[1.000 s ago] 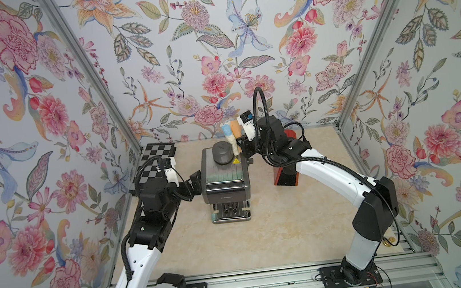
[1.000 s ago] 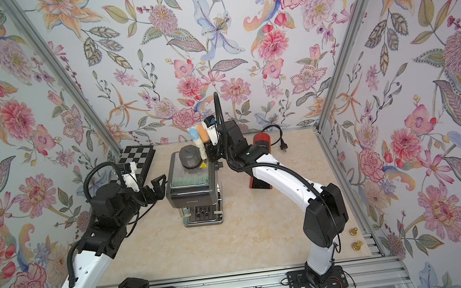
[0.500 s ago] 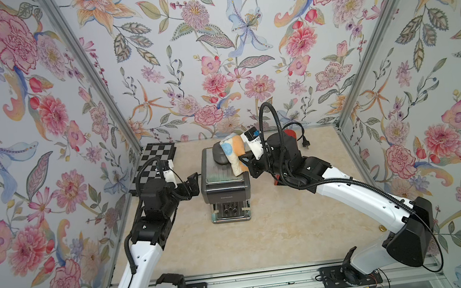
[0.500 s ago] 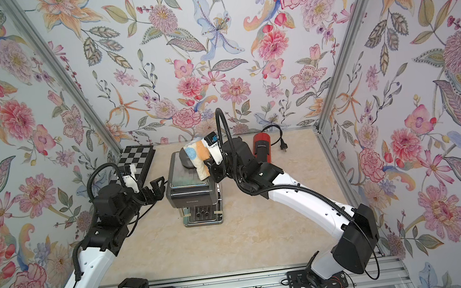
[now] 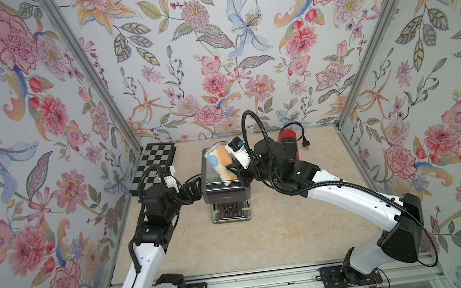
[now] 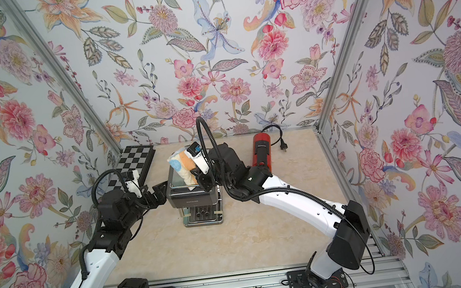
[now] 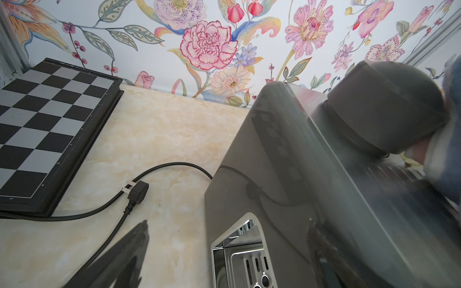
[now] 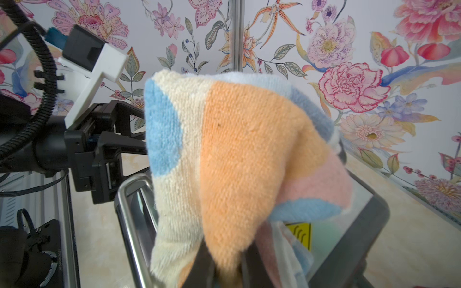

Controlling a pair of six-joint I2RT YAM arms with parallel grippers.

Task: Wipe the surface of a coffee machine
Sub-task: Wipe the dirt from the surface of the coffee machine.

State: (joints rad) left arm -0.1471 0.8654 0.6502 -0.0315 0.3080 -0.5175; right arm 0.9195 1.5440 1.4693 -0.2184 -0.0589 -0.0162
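Terry cloth point(image 8: 237, 154): where is it? (Student)
Pinched in the right jaws, which are pressed together on it; it drapes over the top of the machine point(image 5: 226, 194), just ahead of them. (Tutor)
And the left jaws? (Student)
Spread, empty, beside the machine's flank. (Tutor)
Which step? (Student)
Wiping the top, apparently. Next comes a light, pressed sweep across it. (Tutor)

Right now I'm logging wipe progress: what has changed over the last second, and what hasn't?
The right hand, shut on the pastel patchwork terry cloth, dragged it from behind the dark domed knob forward over the grey coffee machine's top, its arm leaning lower. Unchanged: left hand at the machine's left side, red cylinder, black-and-grey chessboard.
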